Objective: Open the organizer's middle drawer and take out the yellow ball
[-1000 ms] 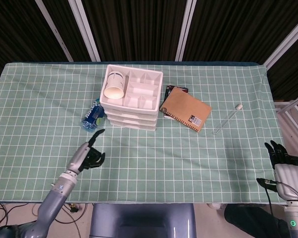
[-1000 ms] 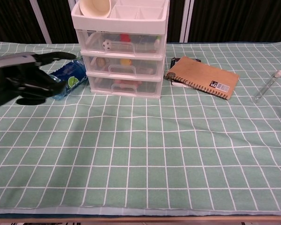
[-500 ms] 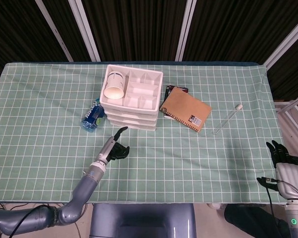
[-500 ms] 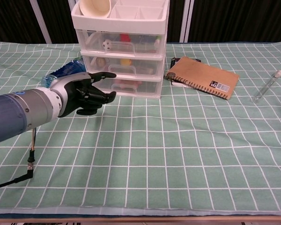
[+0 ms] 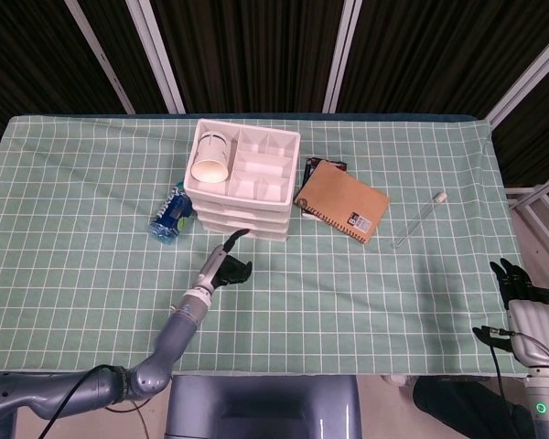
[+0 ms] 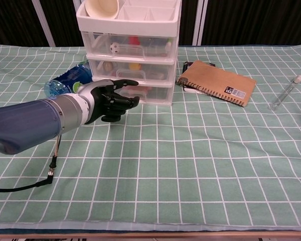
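Observation:
The white three-drawer organizer (image 5: 242,187) (image 6: 130,50) stands at the back centre of the table with all drawers closed. Through the clear front of the middle drawer (image 6: 155,73) the yellow ball (image 6: 135,66) shows. My left hand (image 5: 227,265) (image 6: 110,100) hovers just in front of the bottom drawer, one finger stretched toward the drawers and the others curled in, holding nothing. My right hand (image 5: 520,306) hangs off the table's front right corner with its fingers straight and nothing in it.
A paper cup (image 5: 209,158) (image 6: 101,7) lies in the organizer's top tray. A blue bottle (image 5: 171,213) (image 6: 67,80) lies left of the organizer. A brown notebook (image 5: 342,205) (image 6: 216,83) and a thin tube (image 5: 418,219) (image 6: 286,93) lie to its right.
My left hand has travelled right and forward from the table's left front to just in front of the organizer's lower drawers. The right hand has stayed put.

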Tool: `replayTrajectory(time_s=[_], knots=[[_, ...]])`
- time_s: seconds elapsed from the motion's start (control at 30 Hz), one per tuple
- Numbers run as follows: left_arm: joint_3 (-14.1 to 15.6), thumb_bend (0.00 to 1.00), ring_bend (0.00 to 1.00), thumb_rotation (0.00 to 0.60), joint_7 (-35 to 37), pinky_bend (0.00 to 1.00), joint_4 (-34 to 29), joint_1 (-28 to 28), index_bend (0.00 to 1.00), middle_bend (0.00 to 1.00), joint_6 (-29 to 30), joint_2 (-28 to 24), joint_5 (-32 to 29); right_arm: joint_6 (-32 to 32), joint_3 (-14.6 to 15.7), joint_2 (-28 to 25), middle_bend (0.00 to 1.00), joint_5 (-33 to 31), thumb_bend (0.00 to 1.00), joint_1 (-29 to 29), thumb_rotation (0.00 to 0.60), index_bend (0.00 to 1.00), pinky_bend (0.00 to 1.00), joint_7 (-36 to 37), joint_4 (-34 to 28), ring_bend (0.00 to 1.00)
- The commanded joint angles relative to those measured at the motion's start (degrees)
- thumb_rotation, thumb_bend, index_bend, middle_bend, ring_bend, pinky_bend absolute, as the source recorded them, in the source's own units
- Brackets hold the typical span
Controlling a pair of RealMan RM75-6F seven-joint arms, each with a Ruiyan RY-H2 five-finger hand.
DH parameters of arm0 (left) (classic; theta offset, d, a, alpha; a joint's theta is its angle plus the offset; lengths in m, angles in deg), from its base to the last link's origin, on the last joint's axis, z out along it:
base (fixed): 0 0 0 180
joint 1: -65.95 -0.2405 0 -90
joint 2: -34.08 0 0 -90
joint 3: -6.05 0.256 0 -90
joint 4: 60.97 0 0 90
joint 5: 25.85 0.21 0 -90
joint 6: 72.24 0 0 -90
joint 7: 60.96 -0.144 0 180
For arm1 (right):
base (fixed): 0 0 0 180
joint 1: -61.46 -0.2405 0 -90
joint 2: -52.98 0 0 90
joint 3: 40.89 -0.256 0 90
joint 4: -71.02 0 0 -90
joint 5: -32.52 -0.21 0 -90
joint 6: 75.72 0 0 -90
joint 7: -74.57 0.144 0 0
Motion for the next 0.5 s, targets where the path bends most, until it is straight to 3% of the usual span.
replayTrajectory(time_s=[0.03, 0.5], knots=[[-0.51, 0.53, 0.98, 0.6, 0.48, 1.0, 0.82, 0.5, 0.1, 0.99, -0.33, 0.61, 0.15, 0.09, -0.04, -0.02, 0.0, -0.16, 0.06, -0.01, 0.6, 0.0, 0.23, 0.04, -0.04, 0.0], [-2.31, 0.53, 0.98, 0.6, 2.55, 1.0, 4.17, 1.67, 0.13, 0.99, -1.42, 2.1, 0.23, 0.46, -0.08, -0.01, 0.0, -0.54, 0.06, -0.16, 0.6, 0.0, 0.23, -0.04, -0.14, 0.0]])
